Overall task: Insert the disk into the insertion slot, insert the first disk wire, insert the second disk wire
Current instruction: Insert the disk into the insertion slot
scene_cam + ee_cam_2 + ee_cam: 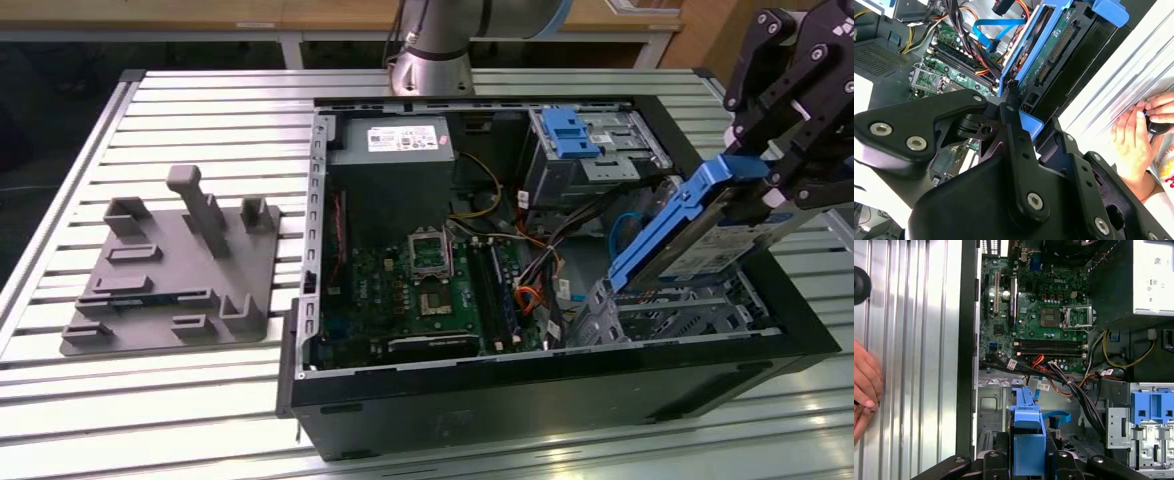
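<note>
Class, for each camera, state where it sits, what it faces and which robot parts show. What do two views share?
Exterior view: off the arm, raised, looking down into the computer case; shows the arm base and the gripper holding the disk tilted over the insertion slot.
First wrist view: near the wrist, facing the motherboard past the gripper.
Second wrist view: also near the wrist, looking along the gripper at the disk.
Shared: both wrist views catch a person's hand outside the case.

Open black computer case (534, 400) on slatted metal table (200, 100), toward the edge at the exterior view's right. Holds green motherboard (427, 290) on its floor, grey power supply (394, 140) in a far corner, blue-latched drive bay (567, 135) near it. Grey fixture plate (147, 290) with upright posts near the table's opposite edge.
</note>
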Controlling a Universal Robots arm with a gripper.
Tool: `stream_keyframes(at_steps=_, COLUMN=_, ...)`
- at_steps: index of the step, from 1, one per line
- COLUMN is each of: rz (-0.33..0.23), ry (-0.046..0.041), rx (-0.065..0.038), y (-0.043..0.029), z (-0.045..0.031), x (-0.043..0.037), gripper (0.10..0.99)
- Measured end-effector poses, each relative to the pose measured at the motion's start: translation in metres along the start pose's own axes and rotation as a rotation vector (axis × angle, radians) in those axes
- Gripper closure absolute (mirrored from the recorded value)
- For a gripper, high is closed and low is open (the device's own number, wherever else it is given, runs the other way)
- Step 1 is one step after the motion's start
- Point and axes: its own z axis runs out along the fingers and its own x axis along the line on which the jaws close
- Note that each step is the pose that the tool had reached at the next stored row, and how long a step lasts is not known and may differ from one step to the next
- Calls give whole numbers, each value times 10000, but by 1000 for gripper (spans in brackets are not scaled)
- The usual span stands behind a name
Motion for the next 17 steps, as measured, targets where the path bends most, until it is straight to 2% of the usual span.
stream_keyframes(at_steps=17, rz=4, ry=0, rx=0, y=-2, z=47, x=33, gripper=722)
